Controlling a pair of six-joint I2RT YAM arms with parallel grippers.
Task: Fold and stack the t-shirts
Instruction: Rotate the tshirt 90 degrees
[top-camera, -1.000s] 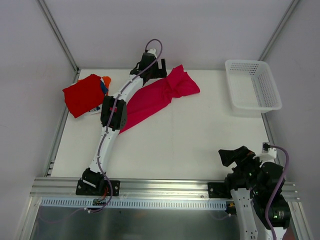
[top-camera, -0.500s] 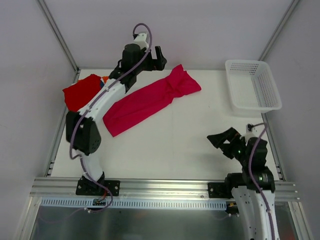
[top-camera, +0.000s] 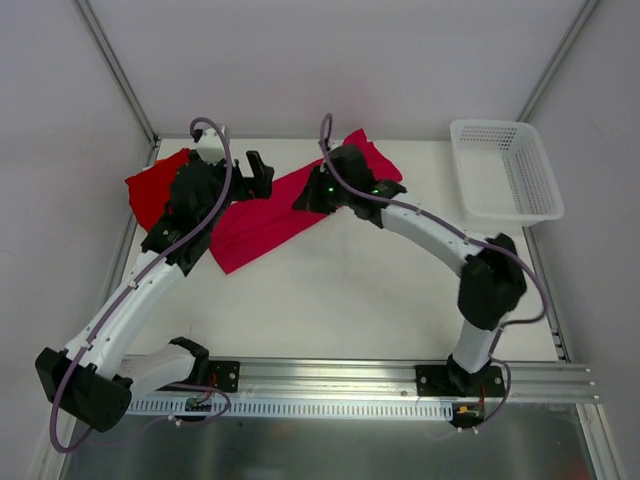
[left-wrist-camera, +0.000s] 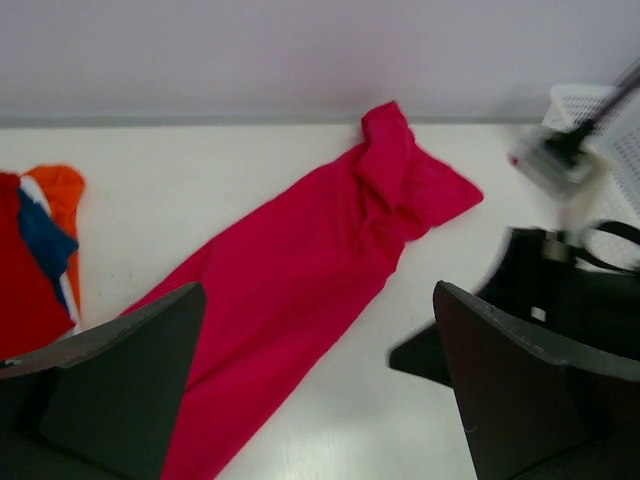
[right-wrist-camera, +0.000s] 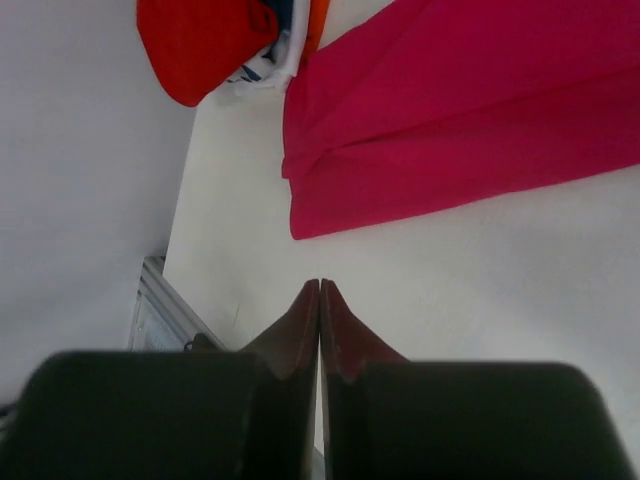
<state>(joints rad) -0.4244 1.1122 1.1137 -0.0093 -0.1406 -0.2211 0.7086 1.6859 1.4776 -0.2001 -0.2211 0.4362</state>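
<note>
**Magenta-pink t-shirt (top-camera: 255, 230) laid out as a long strip on the far half of the worktop (top-camera: 380, 290), a gripper at each side.**

The soft, lightly creased strip runs diagonally. Its bunched end points toward the white mesh basket (top-camera: 490, 123) at the far right, and its squared end lies near the folded red t-shirt (top-camera: 155, 190) at the far left edge. The left gripper (top-camera: 258, 175) hovers with fingers spread wide, holding nothing. The right gripper (right-wrist-camera: 320, 290) is clenched on nothing by the strip's near edge. Smooth white worktop stretches toward the near edge.
</note>
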